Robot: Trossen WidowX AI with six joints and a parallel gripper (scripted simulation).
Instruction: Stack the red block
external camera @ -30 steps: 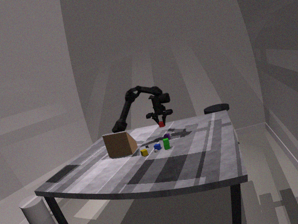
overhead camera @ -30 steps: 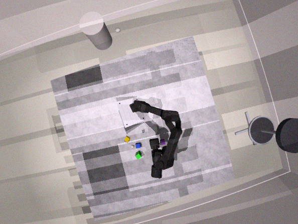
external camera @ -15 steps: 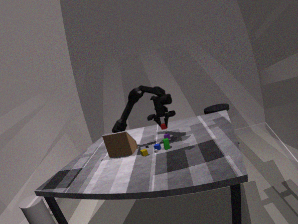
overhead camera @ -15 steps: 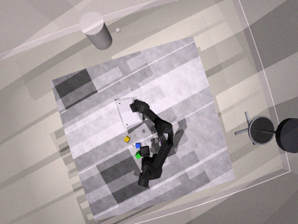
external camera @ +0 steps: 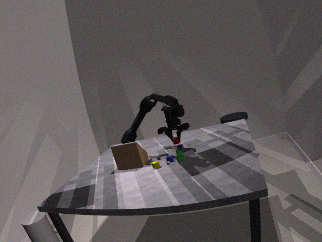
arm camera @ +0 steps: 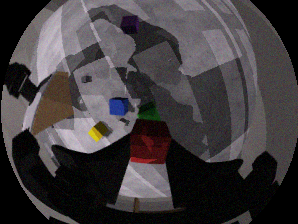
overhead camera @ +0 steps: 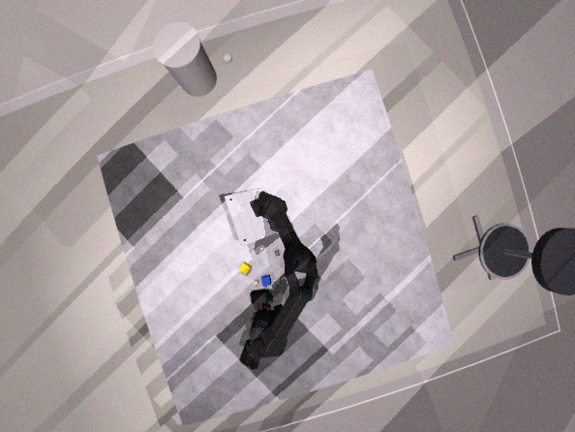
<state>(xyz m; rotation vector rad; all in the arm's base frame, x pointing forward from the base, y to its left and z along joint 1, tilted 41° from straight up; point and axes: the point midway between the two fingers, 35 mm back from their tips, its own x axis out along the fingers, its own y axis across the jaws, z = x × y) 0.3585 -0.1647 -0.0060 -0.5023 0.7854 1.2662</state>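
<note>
Red block (external camera: 175, 140) is clamped in my hand (external camera: 175, 134), carried above the desk (external camera: 211, 173) so it can come down onto the green tower (external camera: 180, 155), which stands upright below and slightly ahead. Blue cube (external camera: 169, 158), yellow cube (external camera: 155, 164) and purple cube (external camera: 180, 147) lie near, brown box (external camera: 129, 155) beyond

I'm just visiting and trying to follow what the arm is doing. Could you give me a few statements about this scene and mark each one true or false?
1. The gripper holds the red block. True.
2. The red block already rests on the green tower. False: it hangs in the air above the tower, apart from it.
3. The green tower has fallen over. False: it stands upright.
4. A blue block and a yellow block lie on the table. True.
5. The brown box sits on the purple block. False: they lie apart.
</note>
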